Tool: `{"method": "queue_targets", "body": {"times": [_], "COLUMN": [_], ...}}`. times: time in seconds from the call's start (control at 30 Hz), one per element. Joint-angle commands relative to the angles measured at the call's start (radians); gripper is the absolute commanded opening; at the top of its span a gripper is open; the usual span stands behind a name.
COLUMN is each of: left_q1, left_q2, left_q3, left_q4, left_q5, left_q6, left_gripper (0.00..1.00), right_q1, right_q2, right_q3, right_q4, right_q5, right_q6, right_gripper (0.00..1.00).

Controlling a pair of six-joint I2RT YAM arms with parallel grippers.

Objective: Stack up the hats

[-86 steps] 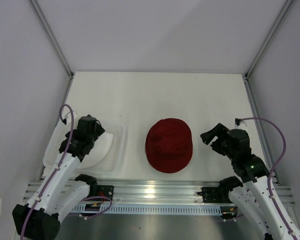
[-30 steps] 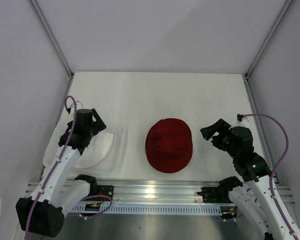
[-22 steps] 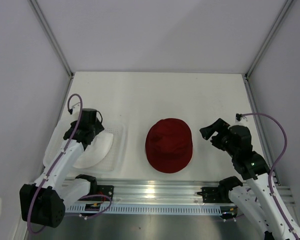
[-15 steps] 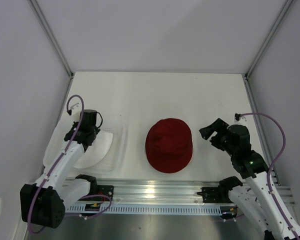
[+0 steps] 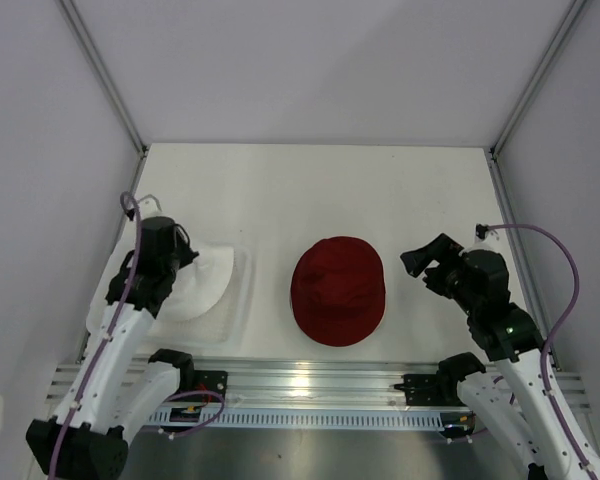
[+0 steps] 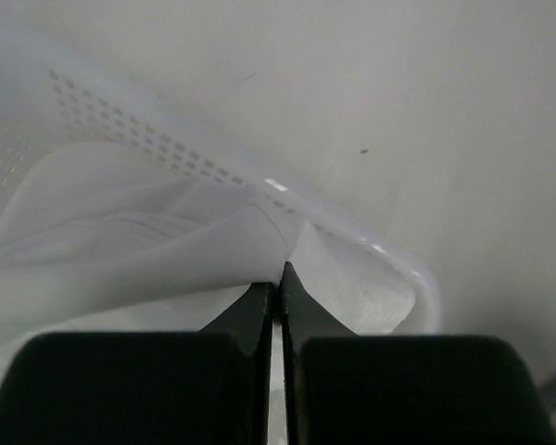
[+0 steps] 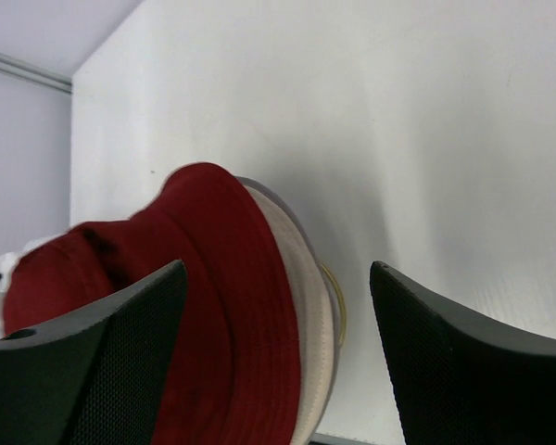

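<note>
Left wrist view: the left gripper (image 6: 276, 278) is pinched shut on a fold of the white hat (image 6: 139, 250), in the tray (image 6: 111, 116) left of the red hat (image 5: 338, 290). Risk: the thin fold may slip out on lifting, or the tray may rise with it. Left arm reaches forward, wrist down. Right gripper (image 5: 417, 263) hovers wide open right of the red hat, which caps the beige hat (image 7: 310, 287)

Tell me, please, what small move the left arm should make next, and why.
Probably raise the left claw a little, to draw the white hat up out of the clear tray. Its jaws are pinched shut on a fold of the white cloth, and the dark red hat sits on the beige hat in the middle, ready for a third.
</note>
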Motion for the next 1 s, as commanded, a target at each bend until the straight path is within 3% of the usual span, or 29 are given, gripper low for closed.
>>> {"method": "queue_targets", "body": {"times": [0.0,0.17,0.27,0.5,0.77,0.97], "left_q1": [0.007,-0.016,-0.094,-0.389,-0.558,-0.674], "left_q2": [-0.092,-0.13,-0.149,-0.037,0.113,0.228], "left_q3": [0.18,0.312,0.329,0.445,0.551,0.629], "left_q4": [-0.05,-0.112,-0.022,0.078,0.186,0.18], "left_q5": [0.242,0.5,0.619,0.604,0.596,0.536], "left_q6": [0.102,0.11,0.055,0.044,0.024,0.033], "left_gripper": [0.01,0.01,0.01,0.01,0.01,0.01], "right_q1": [-0.002,-0.003,-0.005,0.0,0.027,0.035], "right_q2": [-0.002,0.015,0.027,0.066,-0.005,-0.016], "right_q3": [0.107,0.187,0.235,0.284,0.215,0.141], "right_q4": [0.044,0.113,0.167,0.3,0.386,0.443], "right_q5": [-0.019,-0.105,-0.144,-0.335,-0.374,-0.457], "right_q6": [-0.037,-0.017,0.017,0.139,0.296,0.38], "right_gripper": [0.84,0.85,0.85,0.88,0.91,0.92]}}
